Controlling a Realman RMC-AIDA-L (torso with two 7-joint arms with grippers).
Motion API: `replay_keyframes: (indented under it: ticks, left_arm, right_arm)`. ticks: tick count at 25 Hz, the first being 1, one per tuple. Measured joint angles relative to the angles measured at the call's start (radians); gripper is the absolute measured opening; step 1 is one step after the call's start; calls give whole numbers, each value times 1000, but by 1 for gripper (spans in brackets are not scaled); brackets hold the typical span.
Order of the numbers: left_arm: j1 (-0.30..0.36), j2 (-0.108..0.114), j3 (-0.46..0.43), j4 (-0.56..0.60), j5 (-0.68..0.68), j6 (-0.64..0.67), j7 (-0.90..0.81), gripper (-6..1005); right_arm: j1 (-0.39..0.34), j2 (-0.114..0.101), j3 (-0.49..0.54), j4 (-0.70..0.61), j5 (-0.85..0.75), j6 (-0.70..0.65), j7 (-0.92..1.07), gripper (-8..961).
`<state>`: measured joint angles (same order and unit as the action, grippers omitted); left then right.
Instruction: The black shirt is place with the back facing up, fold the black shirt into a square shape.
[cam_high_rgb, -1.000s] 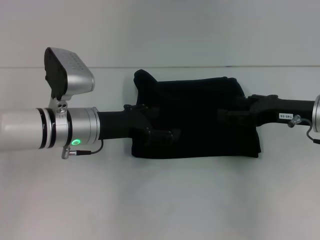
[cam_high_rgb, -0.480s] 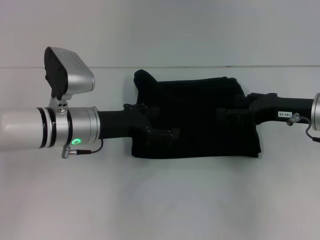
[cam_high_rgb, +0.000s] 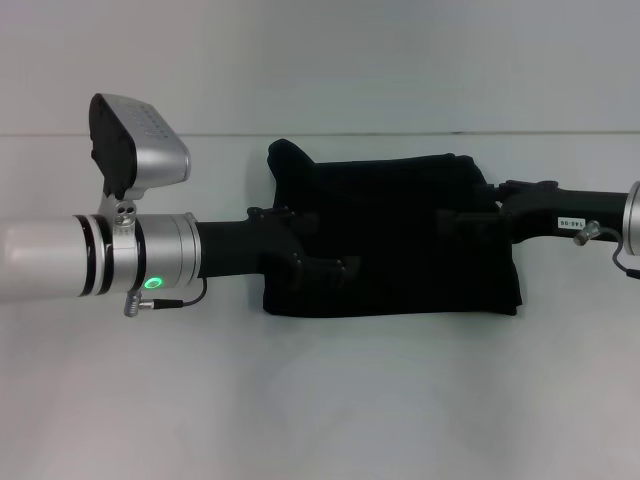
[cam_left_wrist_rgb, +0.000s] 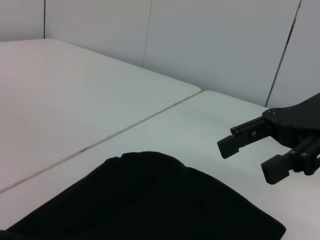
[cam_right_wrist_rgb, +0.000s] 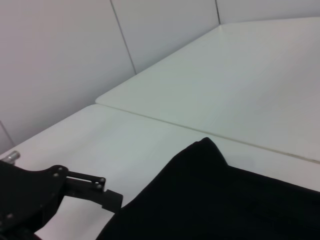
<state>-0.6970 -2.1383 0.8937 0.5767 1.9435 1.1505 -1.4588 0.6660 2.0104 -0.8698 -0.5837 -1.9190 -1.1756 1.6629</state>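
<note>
My right gripper (cam_high_rgb: 462, 226) has slid a little toward the far edge since a second ago, its wrist now farther toward the top edge of the head view; my left gripper (cam_high_rgb: 335, 268) has kept its place. The black shirt (cam_high_rgb: 395, 235) lies folded into a broad block on the white table (cam_high_rgb: 320, 400), with one corner of cloth sticking out at its far left.

My left gripper reaches in from the left and hangs over the shirt's left part, toward the near edge. My right gripper comes in from the right, over the shirt's right part. In my left wrist view the right gripper's fingers (cam_left_wrist_rgb: 240, 143) stand apart with nothing between them — open, above the table just beyond the cloth's edge. My left gripper's fingers blend into the black fabric, but they stand open and pinch no cloth.
</note>
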Motion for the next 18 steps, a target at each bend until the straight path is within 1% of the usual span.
replay_keyframes:
  ticks: [6,12,18]
  left_arm:
    - [0,0,-1,0,0,0,-2,918]
    - [-2,0,-1,0,0,0,-13,919]
    - [1,-2,-2,0,-6,1,-14,919]
  right_arm:
    - [2,-8,2,1,0,36,4,793]
    - [6,-17,2,-1,0,62,62,788]
    - [12,-18,-1,2,0,162,174,783]
